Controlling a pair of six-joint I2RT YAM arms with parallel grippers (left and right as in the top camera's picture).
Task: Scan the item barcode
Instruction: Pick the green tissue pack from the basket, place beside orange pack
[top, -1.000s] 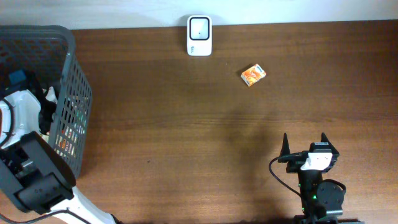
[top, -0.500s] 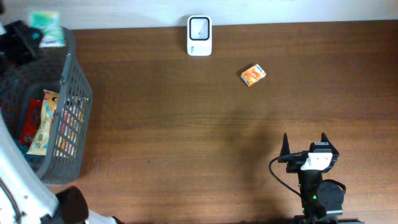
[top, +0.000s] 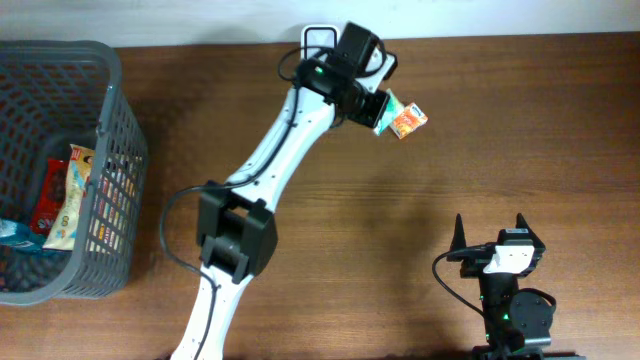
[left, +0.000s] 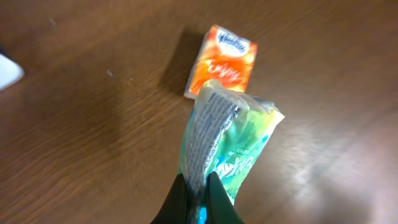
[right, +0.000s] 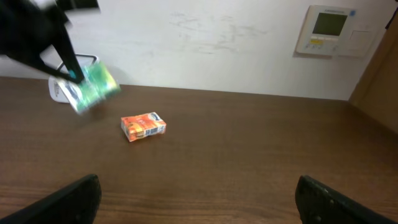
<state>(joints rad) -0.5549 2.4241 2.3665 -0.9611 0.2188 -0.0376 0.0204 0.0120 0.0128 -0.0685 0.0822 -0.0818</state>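
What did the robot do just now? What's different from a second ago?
The left arm swung out of the basket and across to the far side of the table, by the scanner. Its jaws closed on a green packet and now hold it close to the orange box. The orange box, scanner and right arm, jaws open, stayed put.

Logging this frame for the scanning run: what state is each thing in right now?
Left end effector: shut on the packet.
Green crinkly plastic packet: held off the table.
Small orange carton: lying flat on the table, not gripped.
White barcode scanner: at the far edge, partly hidden by the arm.
Dark grey mesh basket: upright, snack packets inside.
Right end effector: open, holding nothing.
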